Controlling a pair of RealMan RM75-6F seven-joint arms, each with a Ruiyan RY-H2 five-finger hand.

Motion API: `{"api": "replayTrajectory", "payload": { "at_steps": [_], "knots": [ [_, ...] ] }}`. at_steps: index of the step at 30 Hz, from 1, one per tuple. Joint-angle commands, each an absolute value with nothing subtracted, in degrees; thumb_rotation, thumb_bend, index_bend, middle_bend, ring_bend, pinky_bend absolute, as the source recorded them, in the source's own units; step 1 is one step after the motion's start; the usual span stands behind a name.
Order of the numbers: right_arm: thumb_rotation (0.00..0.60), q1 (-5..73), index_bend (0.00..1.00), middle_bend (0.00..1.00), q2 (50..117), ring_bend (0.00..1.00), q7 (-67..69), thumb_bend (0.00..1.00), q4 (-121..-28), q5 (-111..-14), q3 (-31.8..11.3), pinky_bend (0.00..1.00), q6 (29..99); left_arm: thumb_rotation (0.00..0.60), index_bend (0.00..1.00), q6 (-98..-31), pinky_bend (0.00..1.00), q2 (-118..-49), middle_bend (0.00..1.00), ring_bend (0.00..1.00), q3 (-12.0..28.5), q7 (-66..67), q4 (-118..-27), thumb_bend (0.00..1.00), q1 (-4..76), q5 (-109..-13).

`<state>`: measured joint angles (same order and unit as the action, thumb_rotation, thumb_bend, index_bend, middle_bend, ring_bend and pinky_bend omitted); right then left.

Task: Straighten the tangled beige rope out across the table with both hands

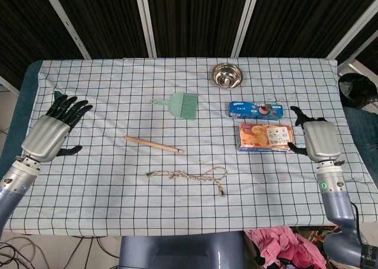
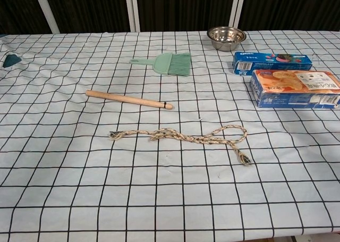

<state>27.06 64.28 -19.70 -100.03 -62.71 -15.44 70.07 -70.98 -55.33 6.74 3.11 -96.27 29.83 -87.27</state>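
Lying well apart from both hands' fingers (image 1: 69, 108), rope (image 1: 188, 175).

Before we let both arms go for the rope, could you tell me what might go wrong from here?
The right robot hand hovers beside the orange biscuit box; sweeping inward it could shove it. The wooden stick lies just behind the rope, so fingers might knock it. The rope's right end loops back; pulling both ends may tighten the tangle.
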Motion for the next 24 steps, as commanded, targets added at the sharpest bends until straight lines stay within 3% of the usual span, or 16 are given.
{"api": "replayTrajectory", "payload": {
  "at_steps": [1,4,7,15,24],
  "knots": [
    [0.6,25.3,0.23,0.64,60.4,0.76,-18.3,0.12,-108.5,-59.8,-13.2,0.79,66.6,0.6,0.1,-74.7,0.04,-54.1,0.08,0.0,3.8,2.1,-96.7,0.07,26.0,-89.7],
    [0.6,24.9,0.23,0.71,57.9,0.82,-17.3,0.12,-113.4,-58.2,-11.5,0.85,63.0,0.6,0.1,-76.6,0.03,-53.9,0.08,0.0,1.9,2.7,-96.2,0.07,23.5,-91.0],
    [0.6,24.2,0.24,0.76,57.7,0.87,-20.5,0.12,-116.0,-59.7,-8.9,0.9,63.7,0.6,0.1,-79.9,0.03,-54.3,0.08,0.0,0.2,1.8,-95.5,0.07,20.5,-92.3],
    [0.6,19.0,0.31,0.83,65.6,0.93,-25.2,0.12,-121.8,-63.8,-1.5,0.96,70.2,0.6,0.1,-87.8,0.03,-59.7,0.08,0.0,-2.8,-4.7,-88.5,0.07,13.5,-94.4],
    [0.6,21.9,0.35,0.85,76.6,0.96,-31.5,0.12,-120.4,-56.7,-1.9,0.97,68.8,0.6,0.1,-89.2,0.03,-62.5,0.08,0.0,-3.1,-7.3,-84.6,0.07,11.7,-94.7]
  ]
}}
